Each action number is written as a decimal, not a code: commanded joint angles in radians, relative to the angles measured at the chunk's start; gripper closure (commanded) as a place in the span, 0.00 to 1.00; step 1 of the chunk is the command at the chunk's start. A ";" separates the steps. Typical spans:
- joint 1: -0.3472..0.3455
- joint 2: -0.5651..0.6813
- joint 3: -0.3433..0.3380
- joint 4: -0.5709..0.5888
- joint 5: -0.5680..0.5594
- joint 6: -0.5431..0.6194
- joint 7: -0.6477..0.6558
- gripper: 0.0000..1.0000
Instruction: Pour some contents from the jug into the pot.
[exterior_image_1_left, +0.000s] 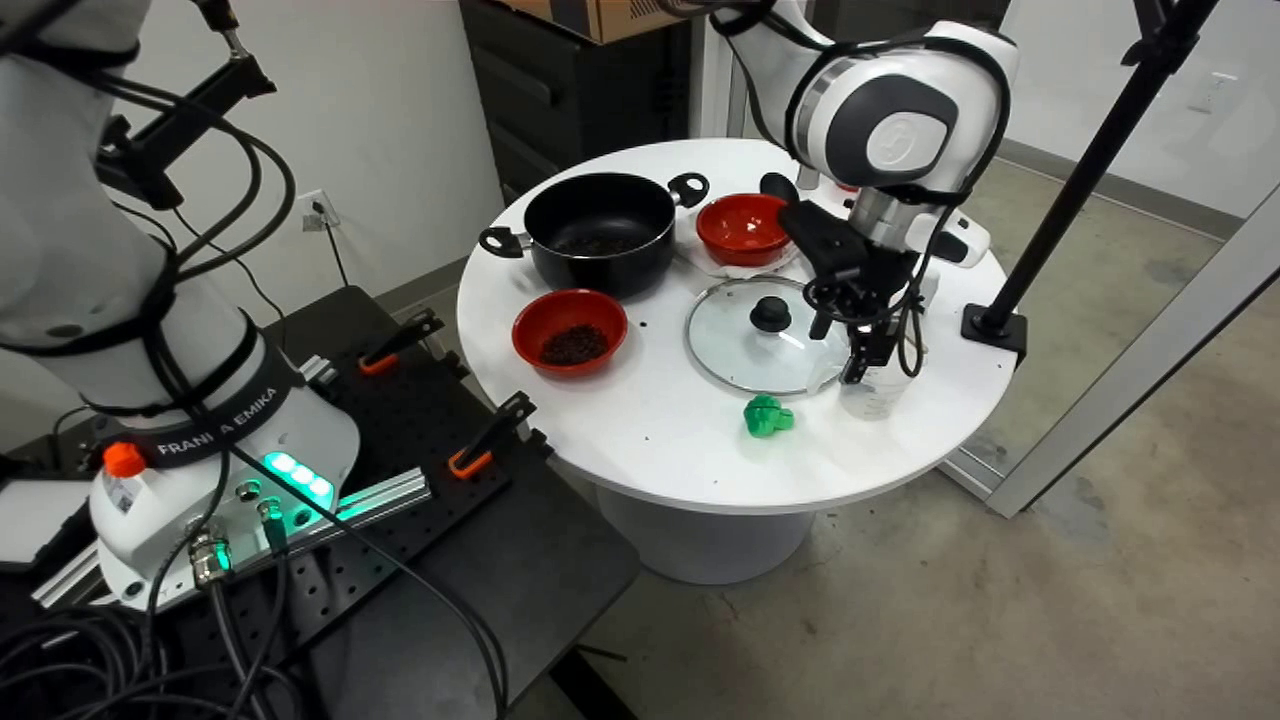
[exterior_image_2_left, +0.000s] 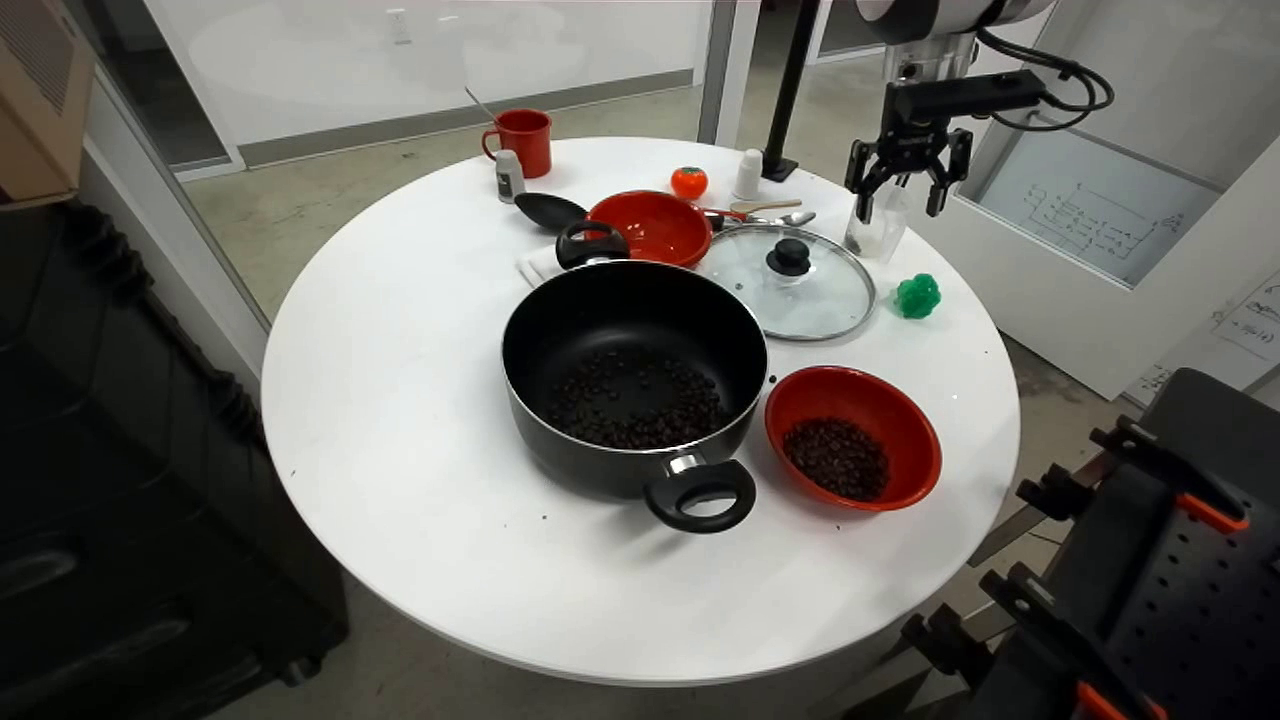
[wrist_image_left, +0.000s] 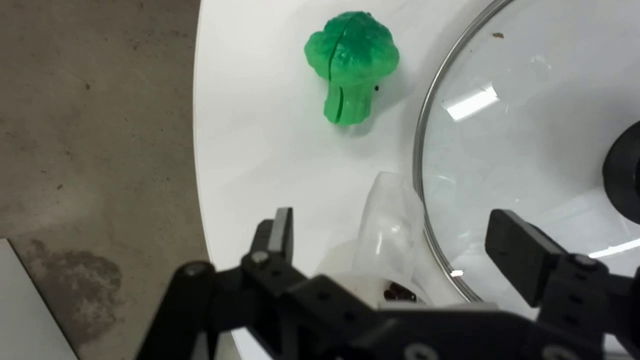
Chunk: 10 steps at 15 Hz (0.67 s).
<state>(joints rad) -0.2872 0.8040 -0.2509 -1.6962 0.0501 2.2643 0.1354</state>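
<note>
Holding fingers (wrist_image_left: 520, 255) spread wide, with the gripper (exterior_image_2_left: 900, 212) pointing down at the jug (exterior_image_2_left: 884, 228). In the wrist view, framing part of the jug, dark pieces (wrist_image_left: 400, 292) inside it, in the gap between both, just beside the glass lid (wrist_image_left: 500, 175). Not touching it. Well apart, like the jug itself, from the pot (exterior_image_2_left: 585, 465), with the glass lid lying between in both exterior views.

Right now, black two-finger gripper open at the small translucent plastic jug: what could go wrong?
In the wrist view one finger of the gripper seems to overhang the round glass lid; lowering could knock it.
The jug stands near the edge of the round white table; a bump might tip it off.
Its dark contents could spill on the way to the wide black pot.
</note>
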 joint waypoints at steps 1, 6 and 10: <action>0.009 0.043 -0.010 0.058 -0.020 -0.017 0.031 0.31; 0.009 0.073 -0.013 0.086 -0.026 -0.015 0.035 0.68; 0.012 0.071 -0.013 0.092 -0.029 -0.015 0.032 0.96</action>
<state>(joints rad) -0.2853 0.8626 -0.2552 -1.6351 0.0392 2.2645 0.1463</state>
